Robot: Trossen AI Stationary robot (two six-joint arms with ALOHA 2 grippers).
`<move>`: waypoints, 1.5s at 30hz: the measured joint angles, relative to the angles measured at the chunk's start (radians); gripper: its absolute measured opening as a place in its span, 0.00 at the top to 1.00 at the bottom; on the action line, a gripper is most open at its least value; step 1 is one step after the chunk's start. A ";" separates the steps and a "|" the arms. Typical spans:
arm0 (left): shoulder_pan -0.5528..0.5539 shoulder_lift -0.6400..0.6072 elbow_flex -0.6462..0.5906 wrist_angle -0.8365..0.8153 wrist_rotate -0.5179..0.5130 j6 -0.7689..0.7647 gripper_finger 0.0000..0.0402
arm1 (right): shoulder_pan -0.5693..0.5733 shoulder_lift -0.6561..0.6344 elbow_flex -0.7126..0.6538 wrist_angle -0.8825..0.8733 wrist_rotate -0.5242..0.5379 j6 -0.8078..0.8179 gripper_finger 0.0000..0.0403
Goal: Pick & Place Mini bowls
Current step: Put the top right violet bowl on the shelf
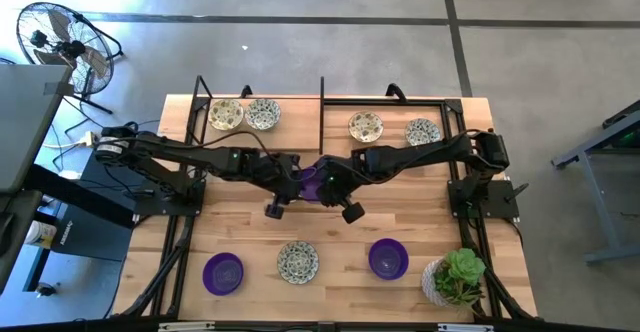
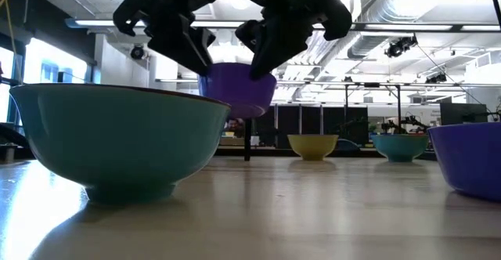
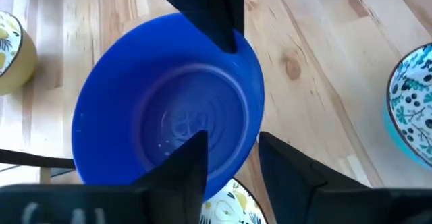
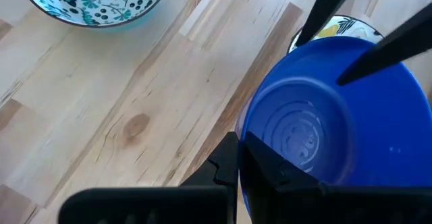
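At the middle of the wooden surface (image 1: 250,234) I have my left gripper (image 3: 233,160) at about nine o'clock of the glossy purple round mini bowl (image 1: 312,184), its fingers spread astride the rim, one inside and one outside. The bowl hangs clear above the surface in the low view. My right gripper (image 4: 236,163) meets it from three o'clock, fingers pinching the opposite rim.

You can't see most of the patterned bowl (image 3: 229,207) under the raised purple bowl (image 3: 169,109) — only a sliver shows, its pattern cut off by the frame.
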 joint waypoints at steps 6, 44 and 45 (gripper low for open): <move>0.000 0.000 0.000 -0.011 -0.001 0.009 0.79 | 0.000 -0.003 0.000 0.005 0.000 0.001 0.99; 0.000 -0.001 0.000 -0.075 0.005 -0.042 0.75 | 0.001 -0.004 0.008 0.078 -0.014 0.070 0.99; 0.000 -0.001 0.000 -0.078 0.007 -0.038 0.78 | 0.001 -0.004 0.008 0.079 -0.014 0.070 0.99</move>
